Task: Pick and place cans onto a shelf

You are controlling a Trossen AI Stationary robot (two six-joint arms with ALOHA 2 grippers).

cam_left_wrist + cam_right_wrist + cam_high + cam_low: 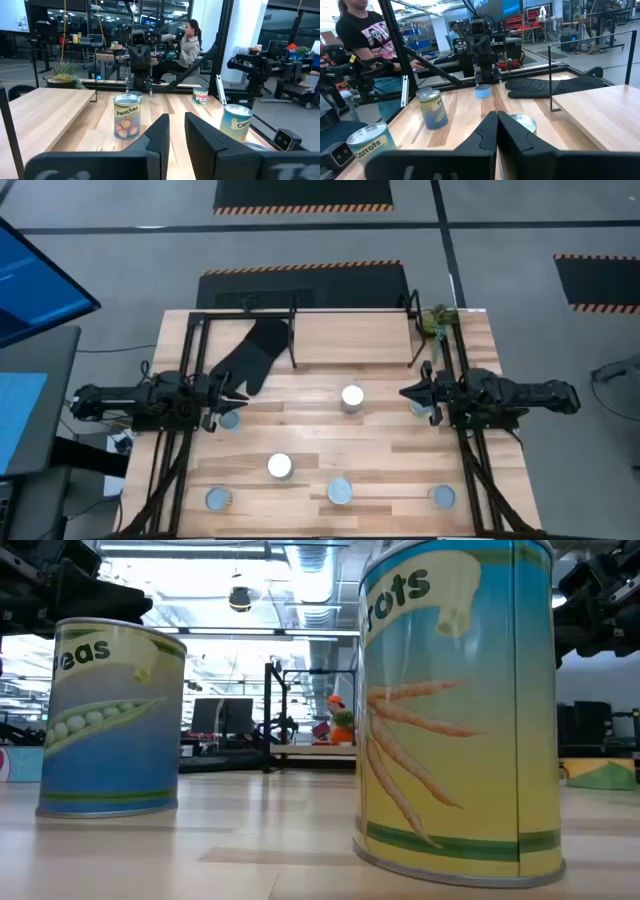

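Seven cans (352, 397) stand upright, scattered on the tabletop. Shelf (350, 337) at the far edge: light board, black legs, bare.

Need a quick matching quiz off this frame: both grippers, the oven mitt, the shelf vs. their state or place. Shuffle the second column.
Things:
1. left gripper
2. right gripper
3. oven mitt
4. shelf

States or places:
A. fingers shut, holding nothing
B. at the table's far edge, board bare
C. fingers open, holding nothing
D. black, lying on the table beside the board's left end in the high view

Pairs: 1-C, 2-A, 3-D, 4-B
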